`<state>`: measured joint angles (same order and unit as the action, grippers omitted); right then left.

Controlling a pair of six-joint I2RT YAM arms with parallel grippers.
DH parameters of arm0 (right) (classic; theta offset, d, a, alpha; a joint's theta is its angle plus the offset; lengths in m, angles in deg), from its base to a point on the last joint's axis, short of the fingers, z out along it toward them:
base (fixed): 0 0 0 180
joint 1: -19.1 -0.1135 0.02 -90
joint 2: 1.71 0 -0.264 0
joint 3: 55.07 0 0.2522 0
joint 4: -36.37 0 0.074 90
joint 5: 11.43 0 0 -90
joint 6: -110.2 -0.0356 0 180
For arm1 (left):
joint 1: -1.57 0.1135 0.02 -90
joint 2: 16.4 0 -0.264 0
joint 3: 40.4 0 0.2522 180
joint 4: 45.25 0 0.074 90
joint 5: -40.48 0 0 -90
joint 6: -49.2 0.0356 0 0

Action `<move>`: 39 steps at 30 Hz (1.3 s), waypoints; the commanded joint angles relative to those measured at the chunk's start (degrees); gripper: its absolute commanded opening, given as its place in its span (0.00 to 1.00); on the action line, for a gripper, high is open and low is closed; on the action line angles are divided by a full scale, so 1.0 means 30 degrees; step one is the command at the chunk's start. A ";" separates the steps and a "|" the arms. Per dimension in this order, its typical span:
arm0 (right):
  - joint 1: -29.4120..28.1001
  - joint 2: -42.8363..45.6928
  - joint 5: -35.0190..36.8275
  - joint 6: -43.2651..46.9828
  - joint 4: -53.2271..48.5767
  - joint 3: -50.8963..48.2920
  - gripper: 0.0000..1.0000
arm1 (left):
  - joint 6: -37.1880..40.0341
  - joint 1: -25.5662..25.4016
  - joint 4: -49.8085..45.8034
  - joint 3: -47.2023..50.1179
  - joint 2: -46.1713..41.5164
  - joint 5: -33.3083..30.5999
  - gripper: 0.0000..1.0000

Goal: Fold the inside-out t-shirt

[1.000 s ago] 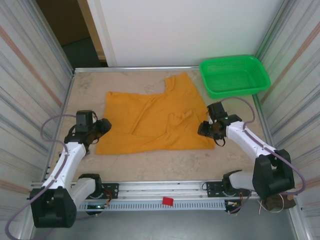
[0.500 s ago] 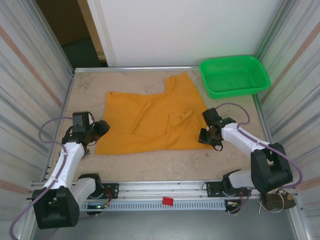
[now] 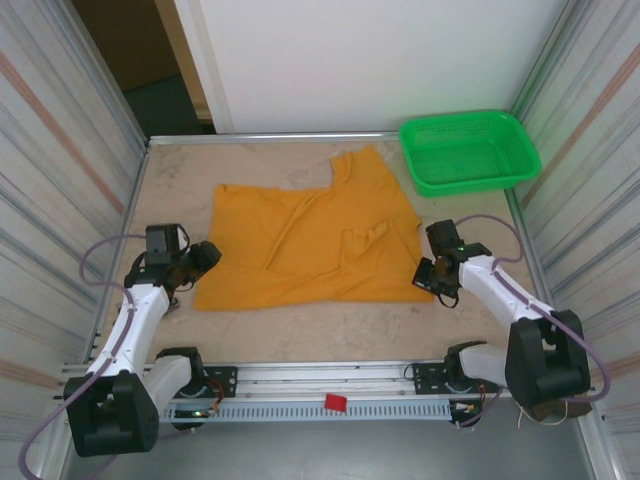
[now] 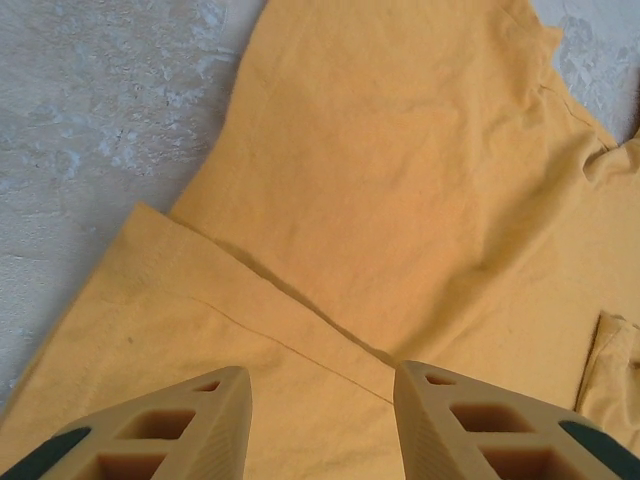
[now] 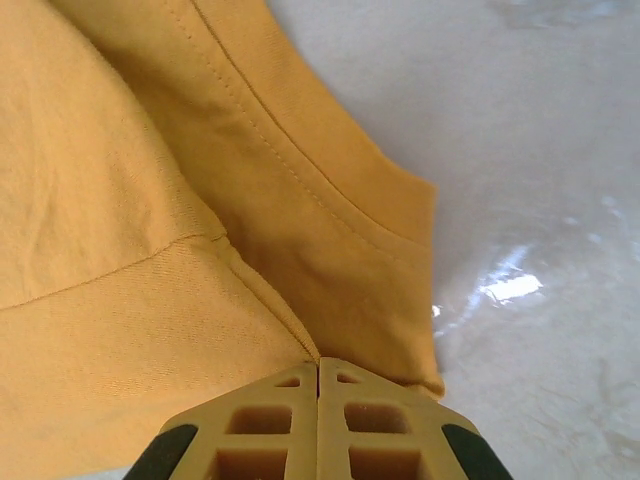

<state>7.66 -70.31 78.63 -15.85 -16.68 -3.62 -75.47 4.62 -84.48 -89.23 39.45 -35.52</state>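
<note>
The inside-out t-shirt point(image 3: 310, 240) lies spread on the table, mustard-orange, with one sleeve pointing to the far side. My left gripper point(image 3: 207, 256) stands open over the middle of the shirt's left edge. In the left wrist view its fingers straddle a seam line of the cloth point(image 4: 400, 180), with the gripper point(image 4: 320, 375) gripping nothing. My right gripper point(image 3: 437, 277) is at the shirt's near-right corner. In the right wrist view its fingers point(image 5: 319, 362) are pressed together, and a raised fold of the hemmed cloth point(image 5: 120, 200) runs straight into their tips.
A green plastic basket point(image 3: 468, 150) stands at the far right corner. Bare marbled tabletop point(image 3: 330, 335) runs along the near edge in front of the shirt. Ribbed walls close in both sides, and a small red piece point(image 3: 335, 402) sits on the front rail.
The right gripper went from open to shut at the shirt's near-right edge and slid slightly right and nearer. The left gripper shifted a little to the left, still open.
</note>
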 commanded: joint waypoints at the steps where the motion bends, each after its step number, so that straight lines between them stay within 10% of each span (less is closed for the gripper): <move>1: 0.0796 0.0743 0.0097 -0.0965 -0.1109 -0.0507 0.00 | 0.0172 0.0155 0.0117 0.0172 0.0216 0.0422 0.42; 3: 0.1098 0.0754 0.0291 -0.1223 -0.1421 -0.0395 0.04 | -0.0153 0.0134 -0.0121 0.0360 0.0121 0.0470 0.42; 6: 0.1062 0.1963 0.0594 -0.1932 -0.2252 -0.0055 0.47 | -0.1596 0.0072 -0.0780 0.1200 -0.0656 0.0063 0.42; 9: 0.1147 0.3598 0.1438 -0.2889 -0.3292 0.0062 0.62 | -0.3362 -0.0272 -0.1246 0.2617 -0.2373 -0.0917 0.43; 17: 0.1341 0.3889 0.1242 -0.5465 -0.3905 -0.0932 0.68 | -0.7156 -0.0577 -0.3511 0.4504 -0.5841 -0.2810 0.47; 32: 0.1498 0.2292 0.0143 -0.6591 -0.0647 -0.2593 0.57 | -0.8564 -0.0782 -0.0065 0.6532 -0.3085 -0.1932 0.41; 39: 0.2289 0.1572 0.0161 -0.6560 0.0119 -0.2791 0.16 | -0.8029 -0.0725 0.0790 0.6567 -0.2076 -0.2855 0.00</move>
<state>13.47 -65.78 78.71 -34.95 -17.03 -11.62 -100.15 2.57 -82.50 -70.63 32.37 -41.73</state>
